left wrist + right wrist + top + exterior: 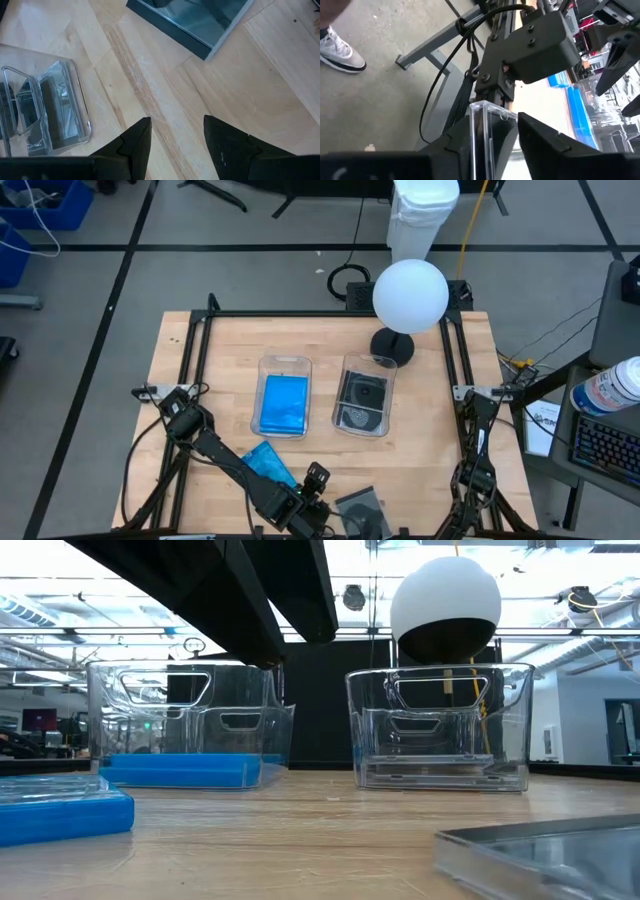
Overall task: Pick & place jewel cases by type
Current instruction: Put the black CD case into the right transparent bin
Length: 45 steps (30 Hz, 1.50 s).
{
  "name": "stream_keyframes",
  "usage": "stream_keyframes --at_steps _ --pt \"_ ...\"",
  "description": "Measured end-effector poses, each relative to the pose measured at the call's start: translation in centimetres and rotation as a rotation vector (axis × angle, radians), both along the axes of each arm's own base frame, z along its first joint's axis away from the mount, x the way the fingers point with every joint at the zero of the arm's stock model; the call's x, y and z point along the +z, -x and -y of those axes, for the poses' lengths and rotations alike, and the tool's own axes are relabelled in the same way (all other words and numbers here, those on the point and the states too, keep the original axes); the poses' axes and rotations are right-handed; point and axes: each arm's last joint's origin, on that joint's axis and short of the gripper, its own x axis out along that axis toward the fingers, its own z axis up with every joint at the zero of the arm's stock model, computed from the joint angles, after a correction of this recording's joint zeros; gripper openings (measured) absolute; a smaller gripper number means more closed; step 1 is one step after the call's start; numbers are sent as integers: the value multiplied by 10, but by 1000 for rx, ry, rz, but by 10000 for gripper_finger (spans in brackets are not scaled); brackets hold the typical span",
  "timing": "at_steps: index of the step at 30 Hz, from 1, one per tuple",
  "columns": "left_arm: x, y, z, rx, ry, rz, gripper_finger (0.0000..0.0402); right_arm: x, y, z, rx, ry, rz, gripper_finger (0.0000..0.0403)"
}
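Observation:
A grey jewel case (360, 508) with a clear lid sits by the table's near edge; it also shows close up in the low view (540, 850) and ahead of the left fingers (195, 25). My right gripper (495, 145) is closing on it. My left gripper (177, 145) stands open over bare wood just left of that case, touching nothing. A blue jewel case (268, 463) lies flat on the table, partly under the left arm. The left bin (283, 368) holds blue cases (283, 405). The right bin (366, 366) holds grey cases with discs (362, 400). My right gripper has the grey case's edge (481, 125) between its two fingers, one on each flat face. The fingers come in low from the table's near side. In the low view the case lies almost level just over the table top; I cannot tell whether it still rests there.
A lamp with a white globe (410, 295) stands on its dark base (392, 345) behind the right bin. Black frame rails (200, 360) run along the table's sides. A person's shoe (340, 52) shows on the floor beyond the table.

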Motion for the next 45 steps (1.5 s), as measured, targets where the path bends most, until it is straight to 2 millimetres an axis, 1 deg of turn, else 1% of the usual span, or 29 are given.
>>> stream_keyframes --at_steps 4,7,11,15,18,21,24,26,29,32,36,40,45 --pt "0 0 0 0 0 0 186 0 0 -1 7 -1 8 93" --pt "0 0 0 0 0 0 186 2 1 -6 28 19 43 76" --pt "0 0 0 -1 -1 -1 186 6 2 -15 75 45 72 72" --pt "0 0 0 -3 -5 1 186 15 4 -24 111 63 122 69" --pt "0 0 0 -2 -9 3 186 20 8 -30 118 138 177 68" --pt "0 0 0 1 -8 4 186 28 14 -38 77 238 273 68" --pt "0 0 0 0 -8 4 186 39 18 -46 4 323 352 68" --pt "0 0 0 2 -8 4 186 49 17 -51 5 360 345 69" --pt "0 1 0 16 -5 0 186 67 13 -51 -21 298 373 64" --pt "-1 3 0 30 -5 -9 186 85 11 -49 -37 262 390 49" --pt "-2 8 3 34 -13 -24 186 99 10 -47 -41 261 390 27" --pt "-3 23 14 22 -33 -56 186 121 3 -40 -61 253 393 21" --pt "-3 51 42 -35 -74 -39 186 144 -12 -25 -95 274 382 23"
